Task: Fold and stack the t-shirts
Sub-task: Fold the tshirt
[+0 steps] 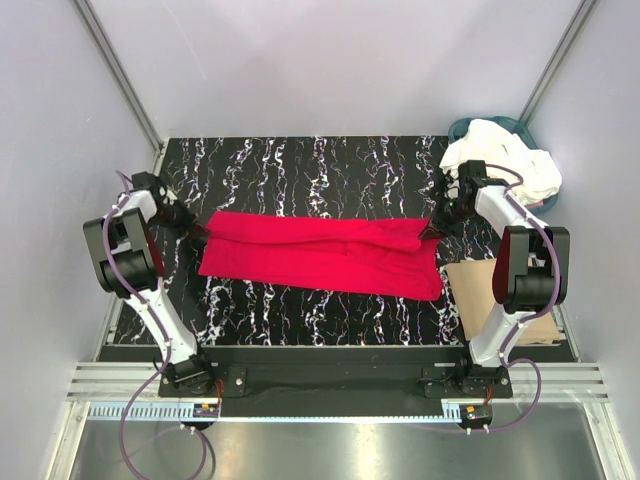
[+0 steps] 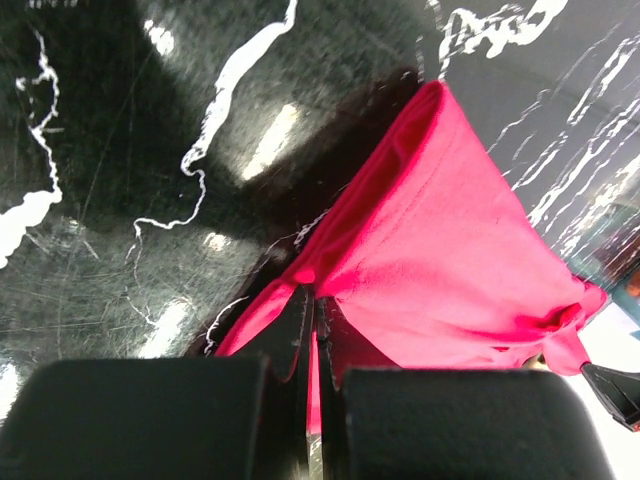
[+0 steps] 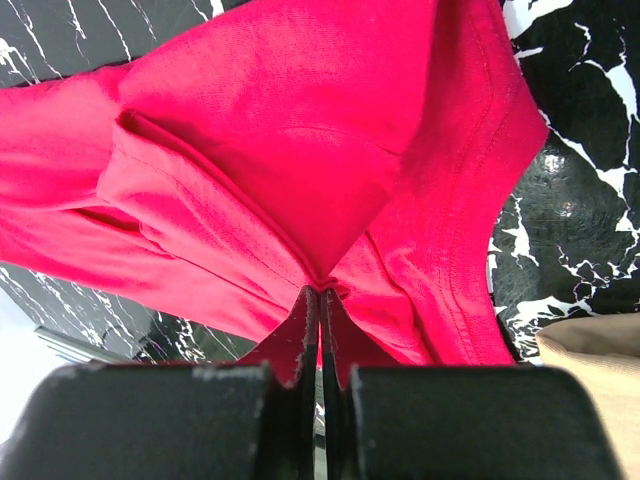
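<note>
Top external view: red t-shirt (image 1: 320,255) laid as a long band across the middle of the black marbled tabletop (image 1: 300,165). Left fingers (image 2: 297,340) closed tight on its left end, right fingers (image 3: 305,335) pinched on its right end, both ends seemingly raised a little off the surface. Cream-white t-shirts (image 1: 505,165) heaped on teal basket (image 1: 462,128) at far right corner; folded tan t-shirt (image 1: 475,300) at near right, just beside the red hem.

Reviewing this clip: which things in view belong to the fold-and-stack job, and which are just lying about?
Part of the job:
- red t-shirt, pinched at its two ends by the left gripper and right gripper
- cream-white t-shirts, heaped at the far right
- tan t-shirt, folded at the near right

Just lying about:
- teal basket under that heap
</note>
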Motion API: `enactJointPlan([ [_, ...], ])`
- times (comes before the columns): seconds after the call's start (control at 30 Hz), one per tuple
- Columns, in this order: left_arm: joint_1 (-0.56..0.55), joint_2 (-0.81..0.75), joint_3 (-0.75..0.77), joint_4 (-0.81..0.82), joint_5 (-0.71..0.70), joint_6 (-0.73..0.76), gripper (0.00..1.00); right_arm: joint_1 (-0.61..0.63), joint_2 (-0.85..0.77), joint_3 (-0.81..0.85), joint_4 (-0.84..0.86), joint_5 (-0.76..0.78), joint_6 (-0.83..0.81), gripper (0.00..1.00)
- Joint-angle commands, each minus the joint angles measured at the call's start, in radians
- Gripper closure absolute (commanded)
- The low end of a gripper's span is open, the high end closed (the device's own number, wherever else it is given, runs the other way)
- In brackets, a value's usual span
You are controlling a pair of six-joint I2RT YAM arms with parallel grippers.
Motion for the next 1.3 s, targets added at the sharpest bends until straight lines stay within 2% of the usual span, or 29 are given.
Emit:
enactJointPlan([
  [0.0, 0.009, -0.012, -0.013, 0.001, -0.024, 0.016, 1.0, -0.009, -0.034, 0.0, 0.005, 0.031, -0.023, 1.0],
  [0.13, 0.009, -0.015, -0.024, -0.012, -0.028, 0.024, 0.94, -0.009, -0.017, 0.001, 0.0, 0.039, -0.018, 0.96],
  [0.17, 0.009, -0.029, -0.028, -0.019, -0.037, 0.028, 0.86, -0.01, -0.014, -0.007, -0.001, 0.05, -0.014, 0.9],
  [0.27, 0.009, -0.09, -0.033, -0.07, -0.099, 0.043, 0.69, -0.012, -0.034, -0.013, -0.087, 0.077, 0.006, 0.8],
  [0.3, 0.009, -0.117, -0.043, -0.076, -0.132, 0.047, 0.67, -0.012, -0.052, -0.019, -0.106, 0.085, 0.009, 0.7],
  [0.37, 0.003, -0.206, -0.051, -0.078, -0.187, 0.05, 0.6, -0.012, -0.109, -0.012, -0.107, 0.097, 0.01, 0.62],
  [0.47, -0.029, -0.274, -0.044, -0.078, -0.215, 0.039, 0.59, -0.012, -0.114, 0.056, -0.1, 0.091, -0.007, 0.53],
  [0.57, -0.088, -0.274, -0.037, -0.049, -0.179, 0.008, 0.6, -0.012, -0.057, 0.092, -0.043, 0.009, 0.014, 0.51],
  [0.67, -0.15, -0.225, -0.024, -0.013, -0.144, -0.022, 0.66, -0.012, 0.032, 0.151, -0.018, -0.01, 0.037, 0.5],
  [0.77, -0.183, -0.141, 0.016, 0.016, -0.069, -0.024, 0.66, -0.013, 0.113, 0.22, -0.014, -0.005, 0.039, 0.5],
  [0.9, -0.187, -0.035, 0.096, 0.022, 0.018, -0.035, 0.67, -0.015, 0.188, 0.278, -0.012, 0.034, 0.037, 0.49],
  [1.27, -0.163, 0.048, 0.084, 0.025, -0.011, -0.059, 0.69, -0.036, 0.29, 0.289, 0.002, 0.048, 0.048, 0.46],
])
